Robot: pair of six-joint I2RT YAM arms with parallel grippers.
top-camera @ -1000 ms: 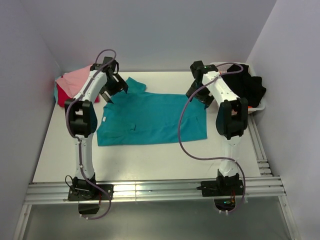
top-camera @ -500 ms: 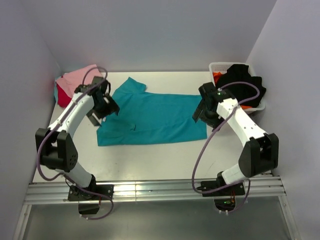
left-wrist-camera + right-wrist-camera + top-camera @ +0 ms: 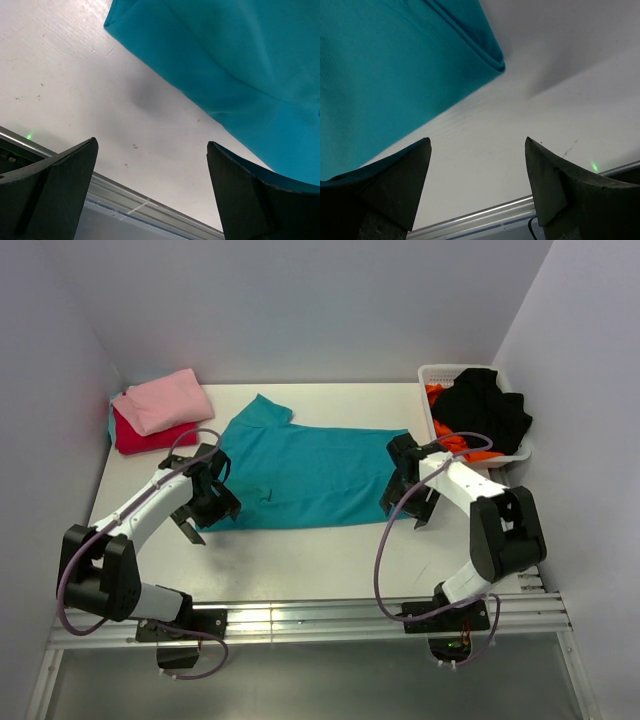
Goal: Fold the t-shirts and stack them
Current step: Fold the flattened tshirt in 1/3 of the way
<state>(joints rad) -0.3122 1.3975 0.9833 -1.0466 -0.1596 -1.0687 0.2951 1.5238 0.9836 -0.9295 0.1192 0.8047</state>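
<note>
A teal t-shirt (image 3: 300, 475) lies spread flat in the middle of the white table (image 3: 300, 560), one sleeve pointing to the back left. My left gripper (image 3: 208, 520) is open and empty, low at the shirt's near left corner. In the left wrist view the gripper (image 3: 151, 145) spans bare table, with the teal edge (image 3: 240, 65) just beyond. My right gripper (image 3: 404, 512) is open and empty at the shirt's near right corner. In the right wrist view the gripper (image 3: 477, 141) is over bare table, and the folded teal corner (image 3: 395, 65) lies ahead.
A folded pink t-shirt (image 3: 160, 400) lies on a red one (image 3: 140, 435) at the back left. A white lattice basket (image 3: 440, 372) at the back right holds a black shirt (image 3: 485, 405) and an orange one (image 3: 450, 435). Metal rails (image 3: 300, 620) run along the table's near edge.
Both arms have swung from the far side of the teal shirt toward me and dropped low at its near corners. The shirt has stayed flat. The pink stack is now uncovered.
</note>
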